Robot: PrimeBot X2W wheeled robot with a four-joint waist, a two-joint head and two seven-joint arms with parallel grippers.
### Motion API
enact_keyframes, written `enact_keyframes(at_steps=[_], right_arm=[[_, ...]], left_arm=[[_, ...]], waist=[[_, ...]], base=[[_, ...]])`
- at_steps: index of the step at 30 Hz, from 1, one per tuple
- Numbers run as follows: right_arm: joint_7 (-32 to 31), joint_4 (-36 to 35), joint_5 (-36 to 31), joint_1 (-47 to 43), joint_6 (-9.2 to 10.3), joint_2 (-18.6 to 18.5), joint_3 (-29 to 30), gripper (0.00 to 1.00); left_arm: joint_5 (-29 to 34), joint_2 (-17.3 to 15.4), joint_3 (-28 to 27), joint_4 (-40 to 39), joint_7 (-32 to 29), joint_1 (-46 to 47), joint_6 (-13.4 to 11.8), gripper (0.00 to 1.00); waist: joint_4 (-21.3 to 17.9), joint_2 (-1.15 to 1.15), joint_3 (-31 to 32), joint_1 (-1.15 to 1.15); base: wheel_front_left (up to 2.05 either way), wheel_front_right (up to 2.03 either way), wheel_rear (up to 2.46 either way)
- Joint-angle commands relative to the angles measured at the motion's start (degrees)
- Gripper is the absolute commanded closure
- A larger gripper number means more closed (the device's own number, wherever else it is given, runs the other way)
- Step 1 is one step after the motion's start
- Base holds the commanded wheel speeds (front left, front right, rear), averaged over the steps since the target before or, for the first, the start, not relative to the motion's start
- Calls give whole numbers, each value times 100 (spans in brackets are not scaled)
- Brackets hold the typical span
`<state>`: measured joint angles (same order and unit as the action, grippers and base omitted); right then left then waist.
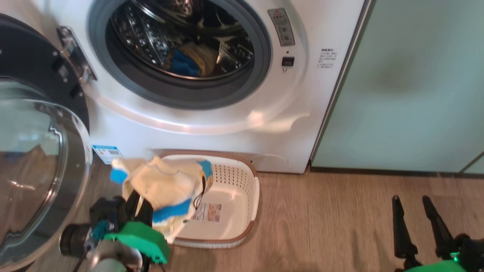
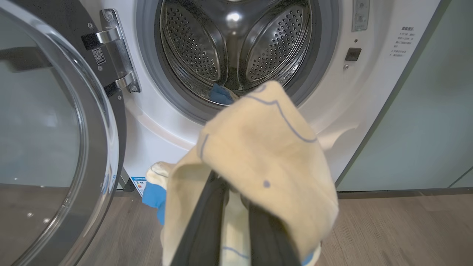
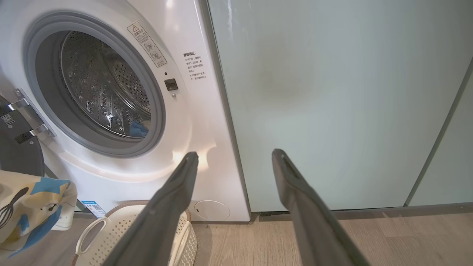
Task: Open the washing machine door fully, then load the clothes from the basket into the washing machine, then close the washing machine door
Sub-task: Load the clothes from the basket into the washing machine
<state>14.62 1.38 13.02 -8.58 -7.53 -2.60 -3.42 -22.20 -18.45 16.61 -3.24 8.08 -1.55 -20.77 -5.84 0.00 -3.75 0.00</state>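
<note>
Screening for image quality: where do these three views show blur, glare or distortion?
Head view: soft all over, as from motion, with a glare patch on the washing machine front. Left wrist view: drum sharp, the held garment near the lens softer. Right wrist view: crisp, though the fingers of the right gripper blur.

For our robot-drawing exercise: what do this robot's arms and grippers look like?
The left gripper and right gripper each have two long, tapering black fingers on a bright green housing. The left shows a teal part, thin black cable and pale forearm; the right, a green light.
</note>
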Motion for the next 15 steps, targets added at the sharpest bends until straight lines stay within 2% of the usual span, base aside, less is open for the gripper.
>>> enact_keyframes(at_steps=[1,15], right_arm=[[38,-208,19,337,4,-61,-112,0],[38,-413,101,900,4,-148,-98,0]], left_arm=[[-51,-60,-253,-79,74,490,55,100],[-103,-2,-315,815,167,2303,365,100]], waist=[[-46,0,-185,0],[-349,0,-1536,0]], base=[[0,0,0],[0,0,0]])
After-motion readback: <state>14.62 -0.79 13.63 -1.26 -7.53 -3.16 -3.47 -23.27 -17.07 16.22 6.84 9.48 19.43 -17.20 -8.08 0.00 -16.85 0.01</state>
